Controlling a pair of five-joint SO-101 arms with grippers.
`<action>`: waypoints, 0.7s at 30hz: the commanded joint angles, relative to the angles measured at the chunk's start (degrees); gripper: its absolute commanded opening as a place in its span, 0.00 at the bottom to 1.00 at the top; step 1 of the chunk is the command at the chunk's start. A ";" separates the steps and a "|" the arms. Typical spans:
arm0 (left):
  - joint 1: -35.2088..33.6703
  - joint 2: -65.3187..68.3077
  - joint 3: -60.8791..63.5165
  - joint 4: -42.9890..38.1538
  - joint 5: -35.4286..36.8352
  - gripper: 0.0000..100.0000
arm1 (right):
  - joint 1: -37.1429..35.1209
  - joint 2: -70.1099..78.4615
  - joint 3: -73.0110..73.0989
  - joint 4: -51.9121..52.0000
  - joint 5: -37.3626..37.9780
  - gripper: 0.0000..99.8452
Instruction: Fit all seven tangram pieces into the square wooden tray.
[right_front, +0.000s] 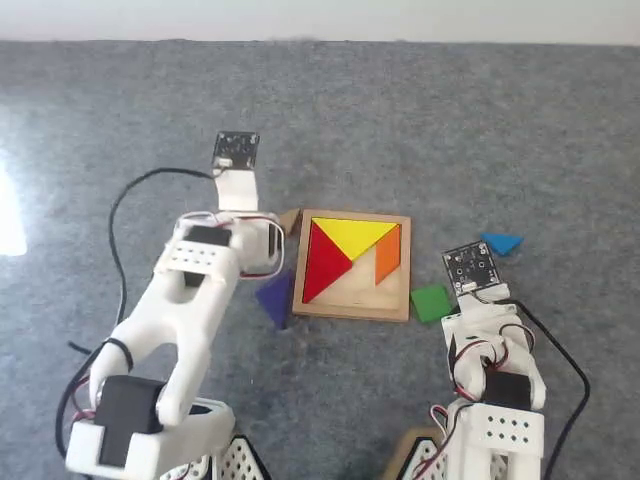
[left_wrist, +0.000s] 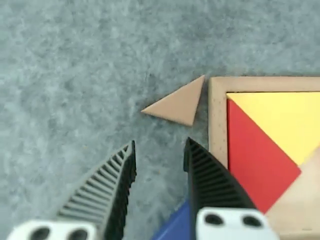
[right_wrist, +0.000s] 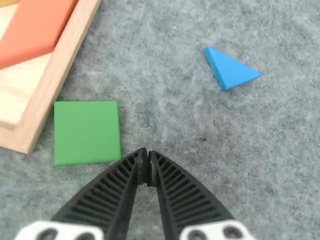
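Tray (right_front: 350, 312) holds yellow triangle (right_front: 352, 233), red triangle (right_front: 325, 265), orange piece (right_front: 387, 260). Outside on tabletop (right_front: 470, 120): tan triangle (left_wrist: 177, 104), navy piece (right_front: 275, 297), green square (right_wrist: 86, 131), blue triangle (right_wrist: 228, 70). Left gripper (left_wrist: 159, 147) fingers open near tan triangle; right gripper (right_wrist: 146, 152) fingers closed, empty.

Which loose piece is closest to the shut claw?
The green square, right by the right claw tip and beside the tray; the light blue triangle lies farther away.
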 joint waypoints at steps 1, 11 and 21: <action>-0.09 -3.16 3.03 -11.25 0.35 0.15 | -0.48 -0.92 -0.09 -1.36 0.70 0.01; -6.42 -20.57 4.26 1.32 0.62 0.15 | -0.04 -0.84 -1.41 -0.92 0.70 0.01; -5.63 -16.26 5.32 -1.67 0.44 0.15 | -0.04 5.41 -28.40 10.86 -1.05 0.01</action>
